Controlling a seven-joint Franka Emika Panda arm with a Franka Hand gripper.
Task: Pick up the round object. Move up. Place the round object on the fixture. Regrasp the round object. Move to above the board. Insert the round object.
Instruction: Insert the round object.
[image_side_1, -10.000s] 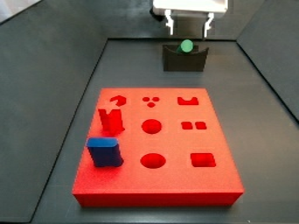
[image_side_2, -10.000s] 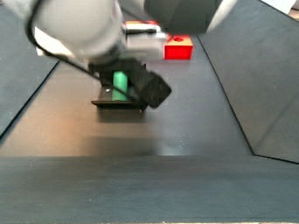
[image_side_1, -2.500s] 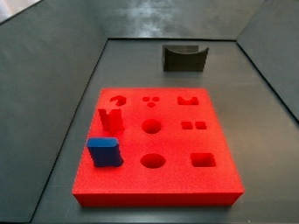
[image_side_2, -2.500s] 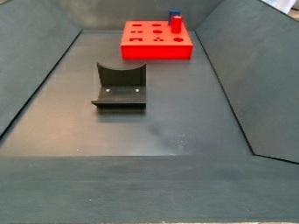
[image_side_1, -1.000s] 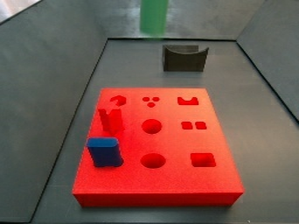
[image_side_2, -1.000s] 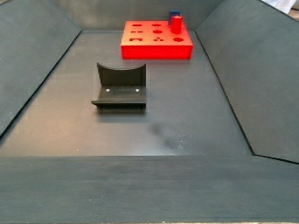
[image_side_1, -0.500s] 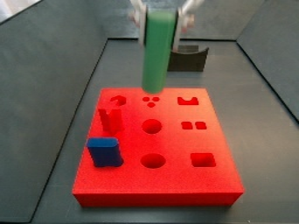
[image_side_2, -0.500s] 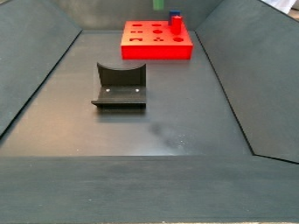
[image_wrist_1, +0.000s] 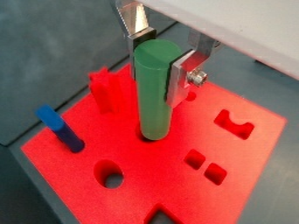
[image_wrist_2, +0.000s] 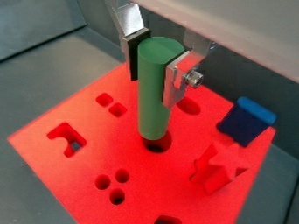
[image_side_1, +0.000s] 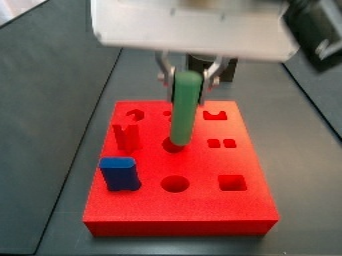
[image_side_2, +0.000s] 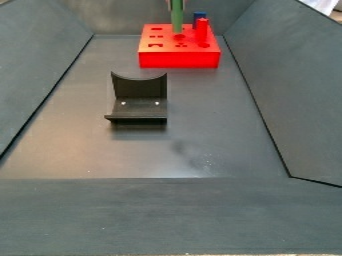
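My gripper (image_wrist_1: 158, 63) is shut on the round object (image_wrist_1: 153, 92), a smooth green peg held upright between the silver fingers (image_wrist_1: 184, 77). Both wrist views show its lower end at the mouth of a round hole (image_wrist_2: 156, 143) in the red board (image_wrist_1: 251, 171). In a side view my gripper (image_side_1: 187, 72) hangs over the board (image_side_1: 187, 212) with the peg (image_side_1: 183, 105) over the middle round hole. The dark fixture (image_side_2: 138, 97) stands empty on the floor, well apart from the board (image_side_2: 181, 58). The peg (image_side_2: 177, 14) also shows there.
A blue block (image_side_1: 120, 172) stands in the board's near left corner, and shows in a wrist view (image_wrist_2: 247, 121). A red upright piece (image_side_1: 130, 132) stands beside the peg. Other cut-outs (image_side_1: 231, 183) lie open. Sloping dark walls (image_side_2: 40, 75) enclose the floor.
The gripper has come down and forward with the green peg. The peg's lower end has dropped from above the board's far edge to the middle round hole.
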